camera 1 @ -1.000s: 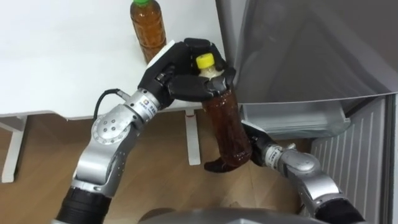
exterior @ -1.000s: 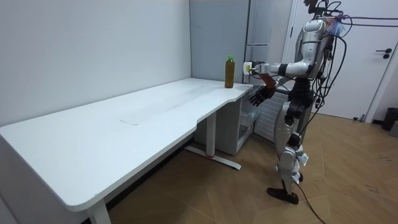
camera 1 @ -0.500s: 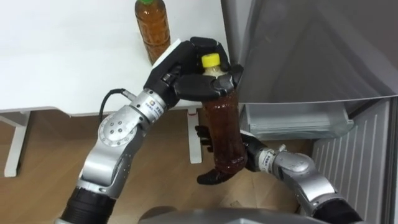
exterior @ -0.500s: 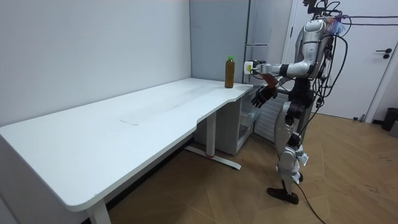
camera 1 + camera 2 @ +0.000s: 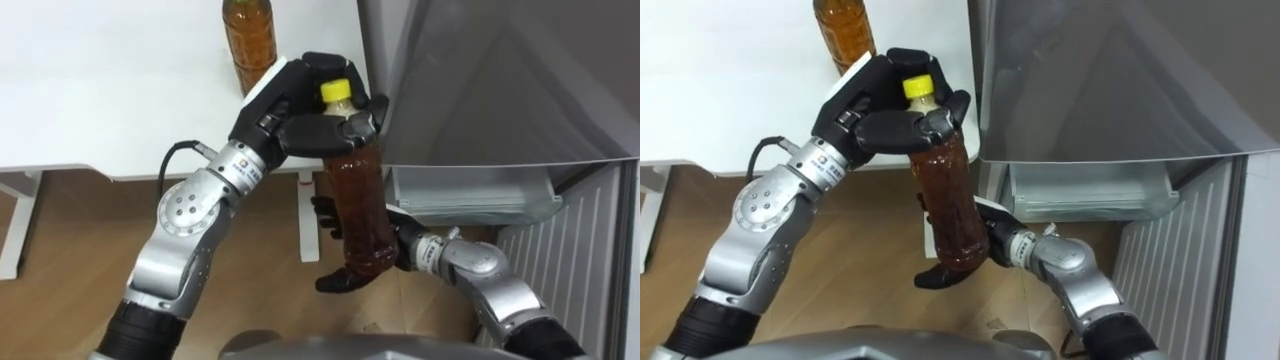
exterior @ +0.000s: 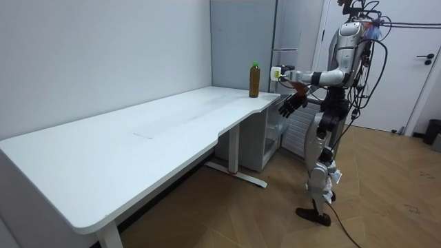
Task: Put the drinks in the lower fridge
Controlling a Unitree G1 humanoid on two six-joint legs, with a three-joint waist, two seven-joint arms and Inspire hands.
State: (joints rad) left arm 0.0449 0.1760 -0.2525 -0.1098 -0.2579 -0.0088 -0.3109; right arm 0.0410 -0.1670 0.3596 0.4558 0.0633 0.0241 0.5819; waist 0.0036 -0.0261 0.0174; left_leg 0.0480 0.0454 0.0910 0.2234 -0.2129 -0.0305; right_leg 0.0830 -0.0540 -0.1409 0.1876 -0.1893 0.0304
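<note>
Progress on the task looked early, since neither drink had reached the fridge. One yellow-capped bottle (image 5: 360,200) of brown drink hung upright in the air between the table's corner and the fridge (image 5: 500,80). The left hand (image 5: 290,110) was curled round its neck and shoulder just below the cap. The right hand (image 5: 338,282) sat low at the bottle's base with its fingers spread and relaxed. It cupped the bottom rather than clasped it, and whether it bore any weight could not be told. A second, green-capped bottle (image 5: 248,45) stood upright near the edge of the white table (image 5: 100,90), untouched and well apart from both hands. In the room view the robot stood upright just past the table's far corner, facing the fridge. The lower compartment appeared open, with a pale bin (image 5: 470,195) showing under the grey upper door, beside the held bottle and a little below its cap. By my judgement the carried bottle had yet to be lowered and set inside. The bottle on the table had yet to be fetched and stowed, so well over half of the job remained.
</note>
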